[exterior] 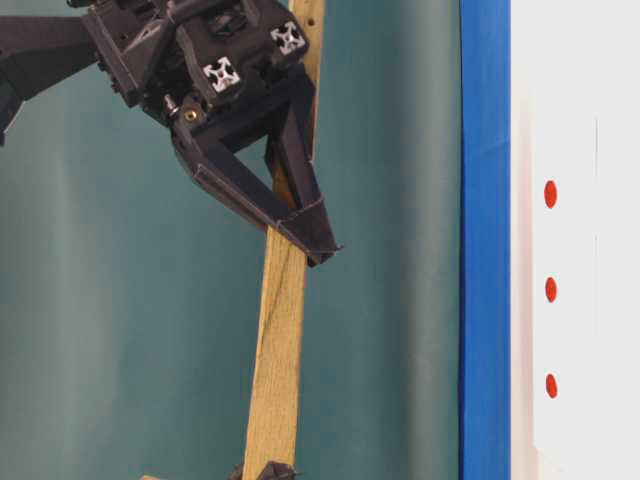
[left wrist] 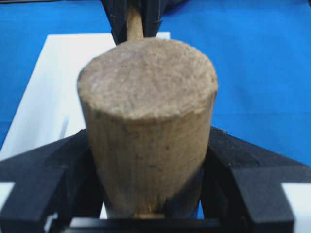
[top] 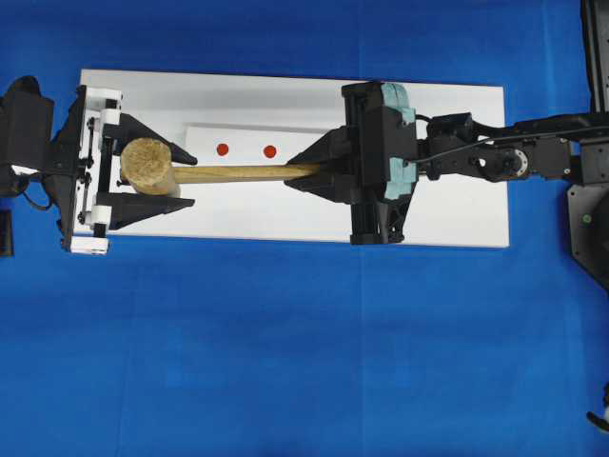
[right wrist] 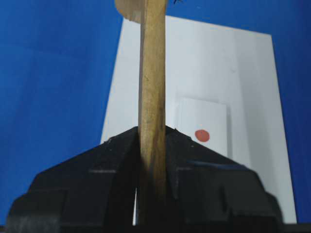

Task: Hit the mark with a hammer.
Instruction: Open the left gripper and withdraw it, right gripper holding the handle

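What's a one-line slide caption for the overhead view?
Handover over the white board: left hand holds the hammer by its head, right hand shut on the handle, two red dots visible.

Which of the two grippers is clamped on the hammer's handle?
The right gripper, on the right of the overhead view, pinches the hammer by its handle; the left gripper holds the head instead.

White board (top: 285, 224) on blue table (top: 285, 362)
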You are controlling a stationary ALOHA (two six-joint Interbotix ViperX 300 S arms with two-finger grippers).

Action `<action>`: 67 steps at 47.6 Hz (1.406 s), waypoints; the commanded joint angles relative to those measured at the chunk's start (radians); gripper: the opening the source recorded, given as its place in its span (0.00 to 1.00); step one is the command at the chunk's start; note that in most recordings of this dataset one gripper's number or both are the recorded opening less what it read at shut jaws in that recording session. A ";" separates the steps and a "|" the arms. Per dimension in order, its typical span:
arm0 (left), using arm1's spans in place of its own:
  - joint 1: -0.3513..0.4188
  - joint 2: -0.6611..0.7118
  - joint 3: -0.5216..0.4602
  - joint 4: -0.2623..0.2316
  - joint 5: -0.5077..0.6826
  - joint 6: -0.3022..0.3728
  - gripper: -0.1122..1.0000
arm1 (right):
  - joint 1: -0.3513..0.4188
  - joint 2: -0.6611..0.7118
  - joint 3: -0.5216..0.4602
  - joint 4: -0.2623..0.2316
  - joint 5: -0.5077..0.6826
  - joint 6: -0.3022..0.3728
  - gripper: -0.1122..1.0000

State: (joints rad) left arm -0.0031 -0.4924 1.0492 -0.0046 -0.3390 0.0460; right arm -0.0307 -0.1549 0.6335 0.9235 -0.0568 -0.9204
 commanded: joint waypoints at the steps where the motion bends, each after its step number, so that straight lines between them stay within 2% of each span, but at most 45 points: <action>1: -0.003 -0.012 -0.020 -0.005 -0.006 -0.006 0.50 | -0.003 -0.020 -0.017 0.002 -0.002 -0.002 0.12; 24: 0.003 -0.014 -0.021 -0.006 -0.008 -0.014 0.50 | 0.002 -0.020 -0.018 0.003 0.006 -0.002 0.12; 31: 0.005 -0.015 -0.018 -0.006 -0.006 -0.014 0.83 | 0.003 -0.020 -0.018 0.005 0.006 0.008 0.12; 35: 0.005 -0.017 -0.018 -0.006 -0.006 -0.014 0.93 | 0.003 -0.020 -0.018 0.006 0.012 0.017 0.12; 43: 0.006 -0.032 -0.006 -0.006 -0.005 -0.012 0.92 | 0.003 -0.026 -0.009 0.006 0.028 0.020 0.12; 53: 0.014 -0.126 0.049 -0.006 0.037 -0.008 0.92 | 0.003 -0.057 0.023 0.008 0.040 0.040 0.12; 67: 0.014 -0.376 0.129 -0.006 0.239 -0.009 0.92 | 0.003 -0.087 0.063 0.008 0.040 0.078 0.12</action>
State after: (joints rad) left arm 0.0107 -0.8161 1.1766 -0.0092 -0.1442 0.0383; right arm -0.0291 -0.2117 0.7087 0.9281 -0.0138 -0.8498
